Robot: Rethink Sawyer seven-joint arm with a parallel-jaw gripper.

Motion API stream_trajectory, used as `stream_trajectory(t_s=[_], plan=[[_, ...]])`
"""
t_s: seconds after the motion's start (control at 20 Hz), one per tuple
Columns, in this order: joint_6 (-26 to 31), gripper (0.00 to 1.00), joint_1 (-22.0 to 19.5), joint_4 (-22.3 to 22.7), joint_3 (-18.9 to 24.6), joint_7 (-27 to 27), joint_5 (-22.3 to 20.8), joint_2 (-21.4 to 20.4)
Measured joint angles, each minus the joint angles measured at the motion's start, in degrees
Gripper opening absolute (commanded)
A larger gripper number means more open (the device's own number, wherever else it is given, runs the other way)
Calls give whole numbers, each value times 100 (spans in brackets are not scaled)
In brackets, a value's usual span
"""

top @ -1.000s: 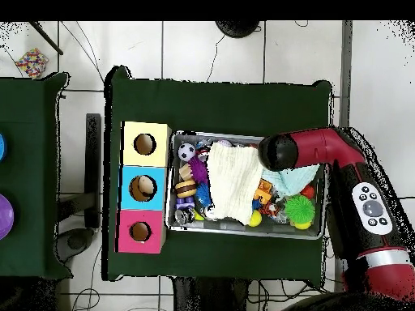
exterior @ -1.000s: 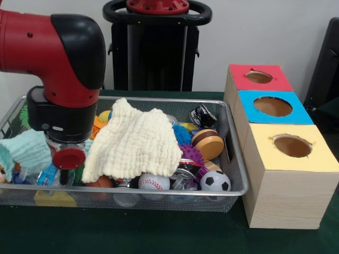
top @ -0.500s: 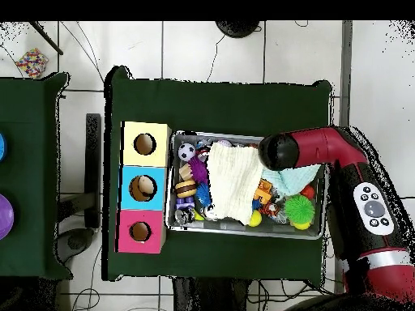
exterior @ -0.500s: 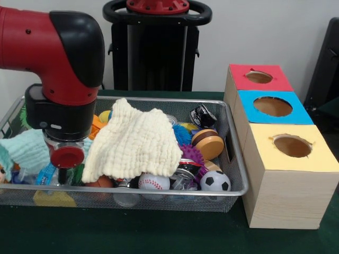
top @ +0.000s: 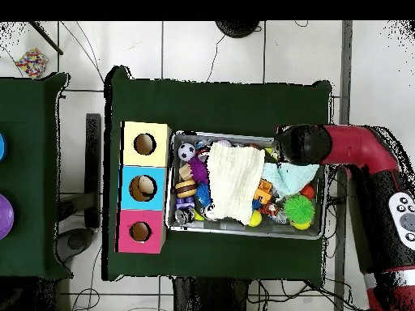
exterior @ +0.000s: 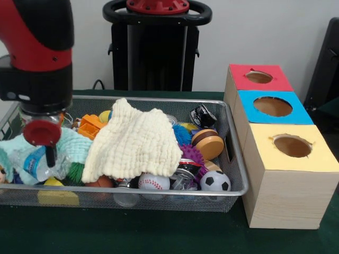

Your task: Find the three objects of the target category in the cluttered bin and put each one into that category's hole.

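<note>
My gripper point(exterior: 48, 156) hangs under the red and black wrist at the left end of the wire bin point(exterior: 159, 193), just over a clear plastic bottle point(exterior: 33, 165) with a blue label. It holds the bottle. A cream cloth point(exterior: 135, 142) covers the bin's middle and a mint cloth point(exterior: 71, 145) lies beside the gripper. Three boxes stand right of the bin, with holes in a red top point(exterior: 259, 77), a blue top point(exterior: 273, 106) and a yellow top point(exterior: 292, 145). In the overhead view the arm's head point(top: 304, 144) covers the gripper.
Around the cream cloth point(top: 235, 182) lie a baseball point(exterior: 153, 182), a soccer ball point(exterior: 215, 181), a purple spiky ball point(exterior: 192, 154), a wooden yo-yo point(exterior: 208, 143), an orange toy point(exterior: 91, 125) and a green spiky ball point(top: 300, 209). The bin's rim point(top: 243, 233) rises round them.
The arm has risen and swung toward the bin's end, left in the front view. The mint cloth and the clear bottle now show more fully.
</note>
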Motion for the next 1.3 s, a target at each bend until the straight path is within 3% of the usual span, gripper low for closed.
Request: stream_trajectory(t_s=[0.3, 0.65, 1.3], plan=[[368, 0, -271, -5, 121, 0, 692, -243], [1377, 0, -413, -91, 316, 0, 1606, -269], [1544, 0, -206, -167, 717, 0, 3039, 57]])
